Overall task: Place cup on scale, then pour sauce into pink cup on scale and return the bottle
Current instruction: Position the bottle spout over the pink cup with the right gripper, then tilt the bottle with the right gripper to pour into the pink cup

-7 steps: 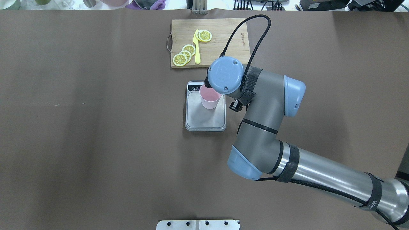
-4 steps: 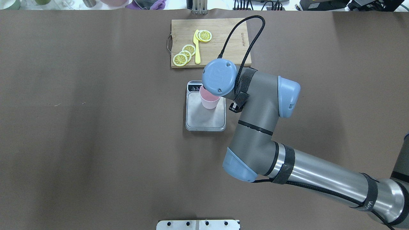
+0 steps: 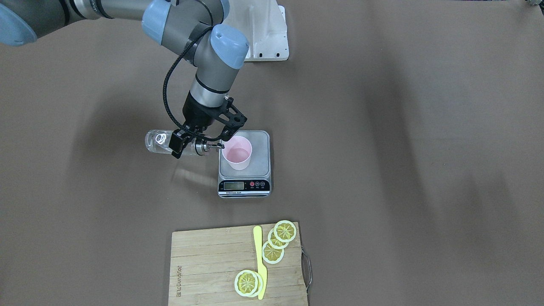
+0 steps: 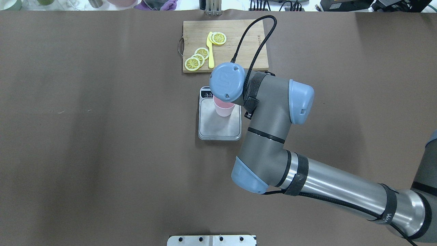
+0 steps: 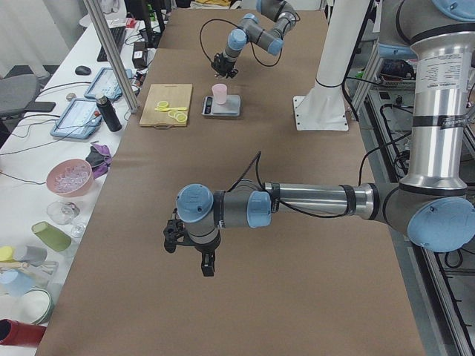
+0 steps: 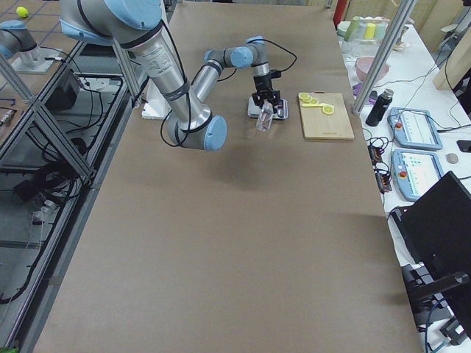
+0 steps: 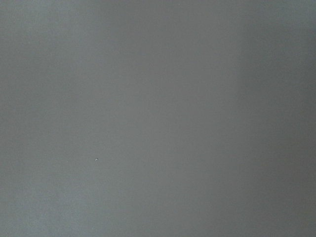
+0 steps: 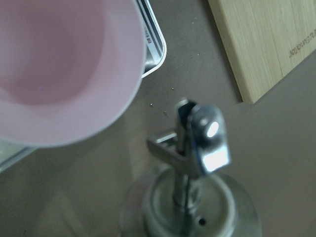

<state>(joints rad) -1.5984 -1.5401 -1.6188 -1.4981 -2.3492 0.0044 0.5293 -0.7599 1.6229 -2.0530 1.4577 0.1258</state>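
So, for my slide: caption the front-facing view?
Right gripper holds the bottle sideways, spout beside the cup on the scale.

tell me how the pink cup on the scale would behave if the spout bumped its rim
The cup looks like thin plastic, so probably light and easy to shove. It is tapered, narrower at the base, so a bump at the rim might tip it. The scale platform looks smooth steel, so it may slide.

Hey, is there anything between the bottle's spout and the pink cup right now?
Nothing visible. The right gripper holds the bottle on its side, spout pointing at the cup on the scale. In the wrist view only bare table separates spout and rim.
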